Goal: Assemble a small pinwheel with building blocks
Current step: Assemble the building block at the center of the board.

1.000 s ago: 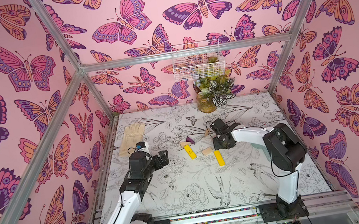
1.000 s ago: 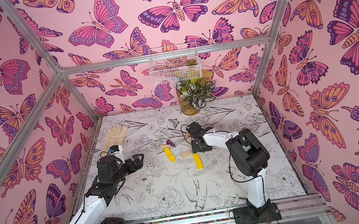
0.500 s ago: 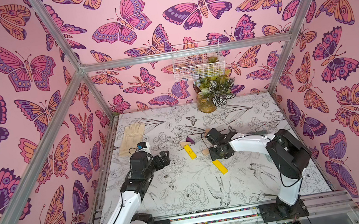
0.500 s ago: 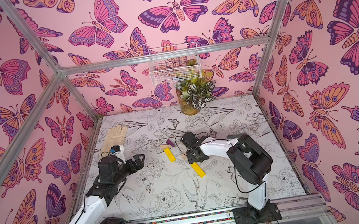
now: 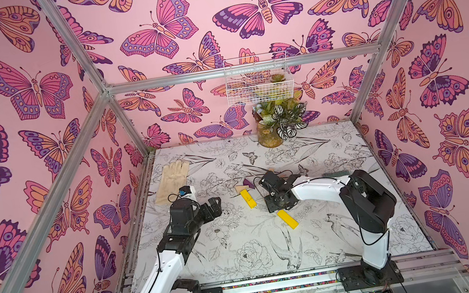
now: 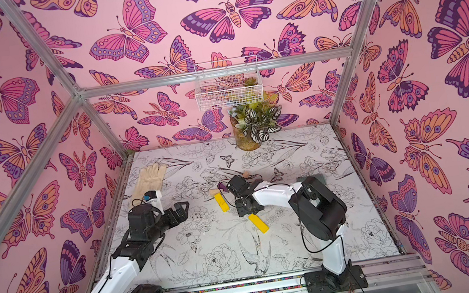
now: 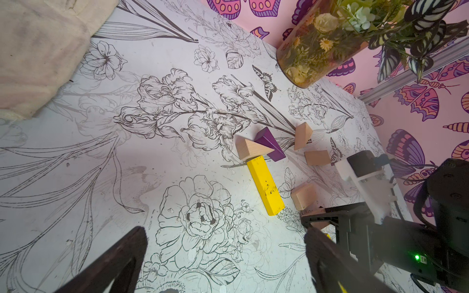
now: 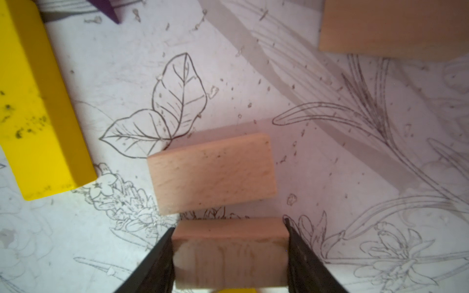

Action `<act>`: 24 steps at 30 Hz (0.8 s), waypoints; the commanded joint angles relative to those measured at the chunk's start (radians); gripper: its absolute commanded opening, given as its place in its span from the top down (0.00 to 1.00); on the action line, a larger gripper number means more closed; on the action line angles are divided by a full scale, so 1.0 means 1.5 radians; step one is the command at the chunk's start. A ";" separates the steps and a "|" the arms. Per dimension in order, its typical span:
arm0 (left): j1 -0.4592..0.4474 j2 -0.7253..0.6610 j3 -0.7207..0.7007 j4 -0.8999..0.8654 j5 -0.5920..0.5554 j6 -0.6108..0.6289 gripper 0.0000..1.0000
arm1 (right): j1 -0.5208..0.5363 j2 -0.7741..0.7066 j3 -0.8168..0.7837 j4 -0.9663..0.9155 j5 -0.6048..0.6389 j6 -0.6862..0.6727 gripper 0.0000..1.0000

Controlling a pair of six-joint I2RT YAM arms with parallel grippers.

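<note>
Two things have changed in the last second. The right gripper (image 5: 276, 206) has drawn back from the far blocks toward the near side of the table (image 5: 243, 261). The nearer yellow bar (image 5: 287, 219) has slid closer to the robot and turned askew, with one end just beside the gripper. In the right wrist view its fingers (image 8: 157, 263) pinch a beige block (image 8: 229, 256) by two opposite sides. A second beige block (image 8: 213, 172) lies flat just ahead of the held one, a narrow gap between them. The other yellow bar (image 8: 38, 106) lies beside it. The purple wedge (image 7: 269, 147) is farther on, touching a beige wedge (image 7: 250, 149). The left gripper (image 5: 216, 207) stays spread wide, well apart from the blocks and near the glove (image 5: 170, 178).
</note>
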 commanded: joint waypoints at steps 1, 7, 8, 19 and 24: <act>-0.004 -0.006 -0.012 -0.010 -0.008 -0.002 0.00 | 0.001 0.040 0.003 -0.011 -0.014 0.001 0.49; -0.004 -0.006 -0.012 -0.009 -0.009 -0.001 0.00 | 0.002 0.054 0.018 -0.013 -0.012 -0.012 0.49; -0.005 -0.006 -0.012 -0.009 -0.009 0.000 0.00 | 0.002 0.056 0.022 -0.014 -0.011 -0.013 0.49; -0.004 -0.006 -0.012 -0.010 -0.010 -0.001 0.00 | 0.002 0.072 0.039 -0.022 -0.015 -0.025 0.44; -0.005 -0.004 -0.012 -0.009 -0.009 -0.001 0.00 | 0.002 0.073 0.038 -0.019 -0.017 -0.021 0.40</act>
